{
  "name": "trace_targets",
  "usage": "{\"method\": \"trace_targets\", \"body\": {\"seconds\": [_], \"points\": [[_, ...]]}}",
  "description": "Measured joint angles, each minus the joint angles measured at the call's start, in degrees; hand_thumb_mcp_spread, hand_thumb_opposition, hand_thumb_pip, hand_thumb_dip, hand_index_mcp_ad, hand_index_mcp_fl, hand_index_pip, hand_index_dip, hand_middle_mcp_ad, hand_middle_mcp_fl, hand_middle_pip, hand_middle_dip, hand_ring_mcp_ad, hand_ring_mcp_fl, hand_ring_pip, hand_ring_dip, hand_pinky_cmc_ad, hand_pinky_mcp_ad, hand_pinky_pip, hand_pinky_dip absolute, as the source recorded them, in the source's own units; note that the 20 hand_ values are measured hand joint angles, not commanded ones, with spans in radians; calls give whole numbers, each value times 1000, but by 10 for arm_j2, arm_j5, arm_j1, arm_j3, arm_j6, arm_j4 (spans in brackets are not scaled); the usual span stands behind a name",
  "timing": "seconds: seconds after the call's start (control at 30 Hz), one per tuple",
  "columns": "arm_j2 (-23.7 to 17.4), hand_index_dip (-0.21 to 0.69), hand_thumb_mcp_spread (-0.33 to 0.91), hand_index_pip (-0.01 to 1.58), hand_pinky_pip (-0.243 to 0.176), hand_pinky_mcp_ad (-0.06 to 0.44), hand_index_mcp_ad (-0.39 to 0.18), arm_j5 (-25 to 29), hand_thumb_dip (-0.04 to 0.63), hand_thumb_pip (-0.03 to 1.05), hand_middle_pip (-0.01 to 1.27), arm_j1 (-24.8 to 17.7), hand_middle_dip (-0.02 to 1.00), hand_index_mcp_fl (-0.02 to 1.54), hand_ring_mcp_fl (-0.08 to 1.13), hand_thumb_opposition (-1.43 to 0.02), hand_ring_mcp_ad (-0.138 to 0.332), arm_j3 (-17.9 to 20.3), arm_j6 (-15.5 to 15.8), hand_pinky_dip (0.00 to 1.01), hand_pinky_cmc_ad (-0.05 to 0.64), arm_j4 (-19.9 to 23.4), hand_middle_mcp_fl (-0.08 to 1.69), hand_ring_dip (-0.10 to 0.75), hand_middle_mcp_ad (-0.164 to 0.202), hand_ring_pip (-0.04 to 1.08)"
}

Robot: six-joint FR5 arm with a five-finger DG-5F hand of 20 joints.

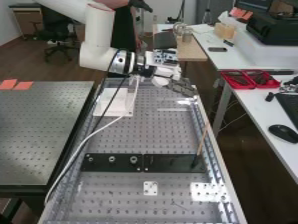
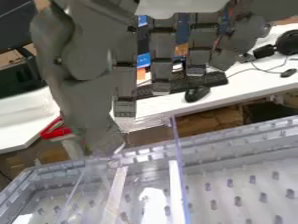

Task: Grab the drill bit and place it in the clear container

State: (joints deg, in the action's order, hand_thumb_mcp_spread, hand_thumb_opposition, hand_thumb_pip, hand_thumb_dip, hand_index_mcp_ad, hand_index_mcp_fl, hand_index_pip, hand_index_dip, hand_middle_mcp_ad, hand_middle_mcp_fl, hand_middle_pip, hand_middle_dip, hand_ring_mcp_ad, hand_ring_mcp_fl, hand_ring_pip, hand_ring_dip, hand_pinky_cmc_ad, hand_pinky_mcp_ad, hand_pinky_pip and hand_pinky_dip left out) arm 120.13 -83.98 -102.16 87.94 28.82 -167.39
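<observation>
The hand has its fingers straight and a little apart, near the clear container at the bench's far right corner. A white block sits by the far left corner. Nearer, a dark bar carries small round pieces; a thin stick leans at its right end. Which piece is the drill bit, I cannot tell.

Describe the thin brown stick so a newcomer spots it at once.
On the perforated bench, two dark plates lie end to end. On the one nearer the white table, near the outer end, a thin brown stick rises at a slant. Unlike the flat plates, it stands.
</observation>
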Motion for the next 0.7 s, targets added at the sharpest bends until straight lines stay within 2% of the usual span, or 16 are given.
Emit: {"method": "trace_targets", "body": {"seconds": [0.17,0.2,0.37,0.6,0.7], "points": [[-1,454,513,370,-30,150,-89,2,298,557,112,3,253,525,101,-869,171,0,2,152,367,-1,312,73,73,106],[-4,454,501,354,-28,150,-89,1,298,557,112,4,253,494,79,-866,169,2,2,152,347,-1,312,73,73,106],[-21,463,482,307,-28,152,-87,2,298,559,113,10,253,494,65,-833,166,14,11,152,333,4,291,73,75,110],[-96,511,393,122,-28,152,-70,21,290,490,113,34,253,496,66,-791,169,55,38,154,302,27,293,73,75,106],[-131,515,396,89,-28,150,-56,29,253,454,112,44,253,572,47,-775,176,67,56,155,278,35,297,73,75,108]]}}
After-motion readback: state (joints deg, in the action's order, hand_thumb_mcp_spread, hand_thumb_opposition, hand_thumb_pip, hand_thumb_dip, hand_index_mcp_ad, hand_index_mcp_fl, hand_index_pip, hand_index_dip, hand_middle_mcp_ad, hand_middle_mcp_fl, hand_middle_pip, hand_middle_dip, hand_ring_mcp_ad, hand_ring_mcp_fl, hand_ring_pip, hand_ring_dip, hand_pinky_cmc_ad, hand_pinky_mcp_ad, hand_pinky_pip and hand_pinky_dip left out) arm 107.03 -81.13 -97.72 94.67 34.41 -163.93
